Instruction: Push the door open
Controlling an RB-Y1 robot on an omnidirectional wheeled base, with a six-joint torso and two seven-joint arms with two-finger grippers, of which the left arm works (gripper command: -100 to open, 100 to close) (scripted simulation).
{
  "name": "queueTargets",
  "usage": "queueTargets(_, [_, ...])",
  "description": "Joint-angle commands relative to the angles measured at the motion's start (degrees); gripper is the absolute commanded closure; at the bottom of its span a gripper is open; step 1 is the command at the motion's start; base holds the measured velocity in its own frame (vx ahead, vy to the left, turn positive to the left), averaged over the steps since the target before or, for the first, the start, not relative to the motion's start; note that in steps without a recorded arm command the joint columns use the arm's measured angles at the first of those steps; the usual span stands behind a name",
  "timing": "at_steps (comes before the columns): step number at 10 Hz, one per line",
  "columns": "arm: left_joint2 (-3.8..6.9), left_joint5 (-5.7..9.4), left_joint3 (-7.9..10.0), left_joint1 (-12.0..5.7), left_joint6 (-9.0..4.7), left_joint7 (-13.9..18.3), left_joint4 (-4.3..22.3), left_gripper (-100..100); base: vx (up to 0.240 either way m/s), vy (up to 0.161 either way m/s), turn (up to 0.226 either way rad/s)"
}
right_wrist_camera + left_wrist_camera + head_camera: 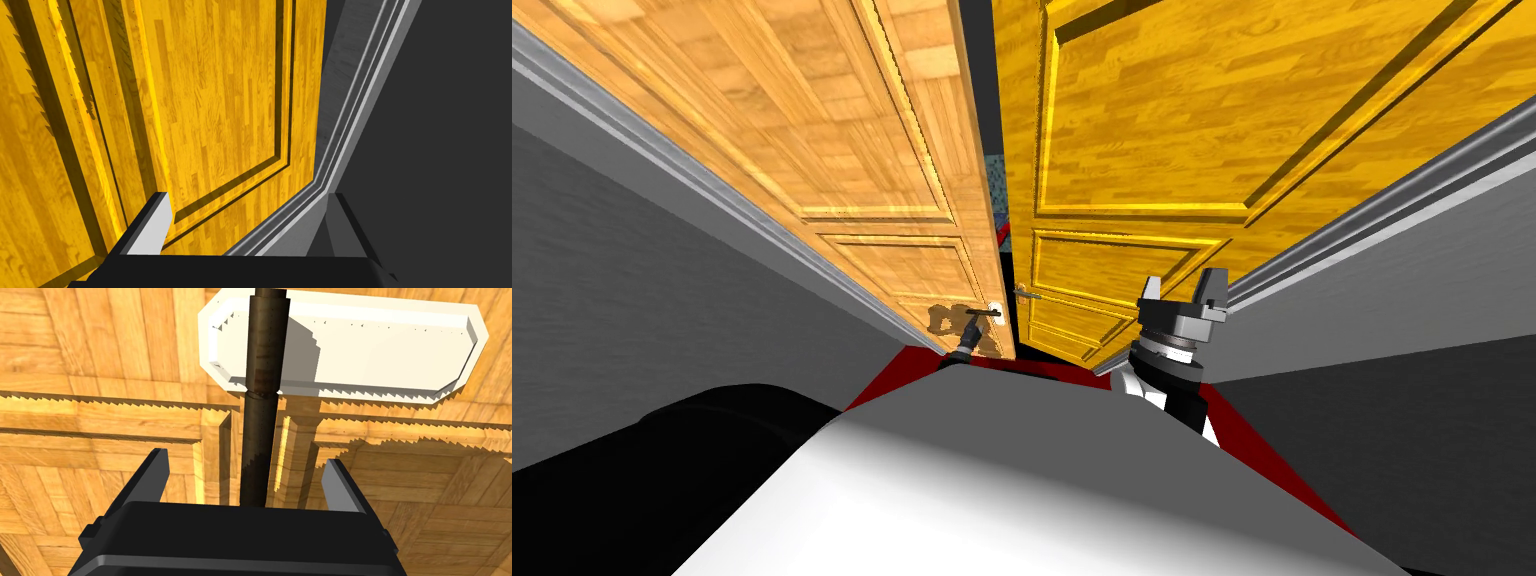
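- Door (pixel 812 120), the pale wood leaf at your 11 o'clock: your left gripper (pixel 245 458) is released, with its fingers apart on either side of the dark handle (pixel 262 388) and not pressing it.
- The handle stands out from a white plate (pixel 390 353) on that leaf.
- A narrow gap (pixel 994 150) at 12 o'clock parts it from the yellow door (pixel 1162 130).
- Your right gripper (pixel 1182 285), at 1 o'clock, is also released, beside the yellow door and the grey frame (pixel 345 100).
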Motion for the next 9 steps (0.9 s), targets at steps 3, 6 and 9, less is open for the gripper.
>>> queueTargets(3, [-3.11, 0.83, 4.06, -3.06, 3.27, -0.75, 2.04, -100, 0.047, 0.004, -0.164])
queueTargets(6, [-3.87, 1.16, 5.39, -4.41, 4.05, -0.70, 3.22, -100, 0.029, 0.003, -0.107])
queueTargets(9, [-3.87, 1.16, 5.39, -4.41, 4.05, -0.70, 3.22, 100, -0.003, -0.001, 0.013])
